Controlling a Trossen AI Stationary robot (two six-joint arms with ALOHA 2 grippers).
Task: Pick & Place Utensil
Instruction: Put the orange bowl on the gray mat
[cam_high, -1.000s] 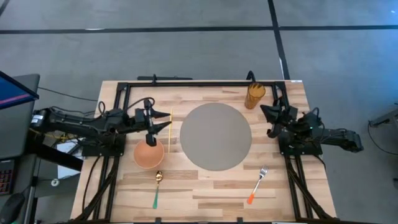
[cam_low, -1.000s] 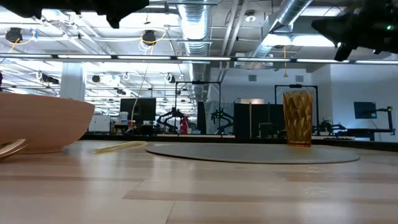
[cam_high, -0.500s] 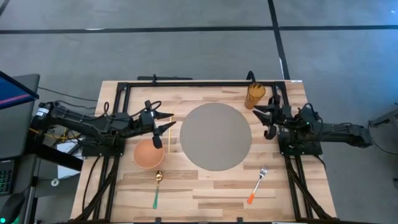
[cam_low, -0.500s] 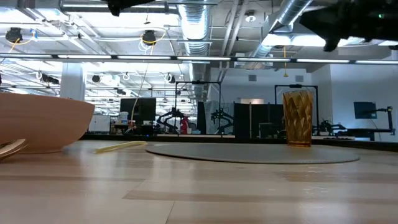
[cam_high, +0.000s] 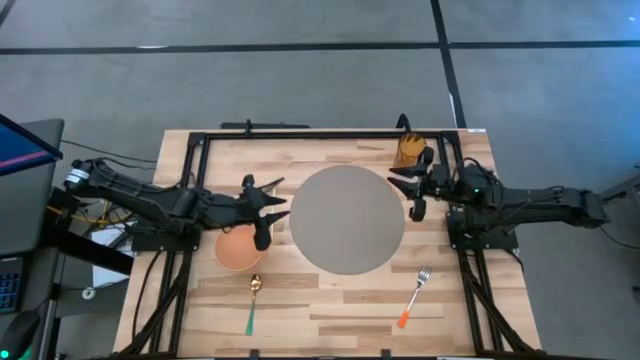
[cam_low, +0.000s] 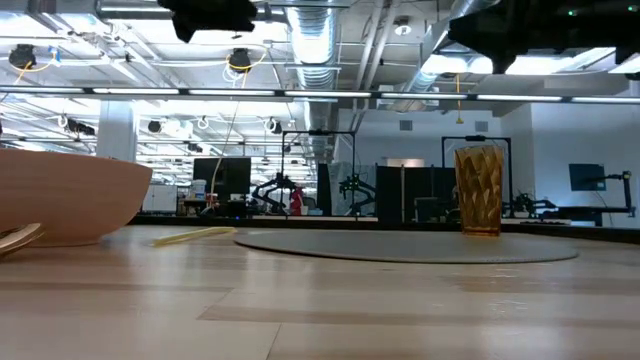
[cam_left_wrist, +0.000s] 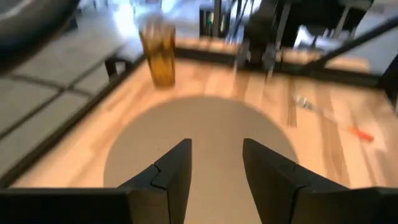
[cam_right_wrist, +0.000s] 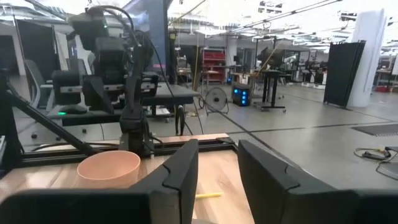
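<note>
A fork (cam_high: 414, 296) with an orange handle lies on the wood near the front right. A spoon (cam_high: 252, 303) with a green handle lies near the front left, below the orange bowl (cam_high: 237, 250). A yellow stick (cam_low: 195, 236) lies beside the bowl. My left gripper (cam_high: 270, 209) hovers open between the bowl and the grey round mat (cam_high: 346, 219). In its wrist view the mat (cam_left_wrist: 205, 134) shows past the fingers. My right gripper (cam_high: 408, 190) hovers open at the mat's right edge, with nothing between its fingers.
An amber ribbed cup (cam_high: 410, 150) stands at the far right, close behind my right gripper. A black frame (cam_high: 300, 133) runs along the far edge and both sides of the table. Bare wood lies between spoon and fork at the front.
My left gripper has gone toward the table's right edge, from above the bowl's far side to the mat's left rim. My right gripper has reached toward the table's left edge, from beside its base to the mat's right rim.
</note>
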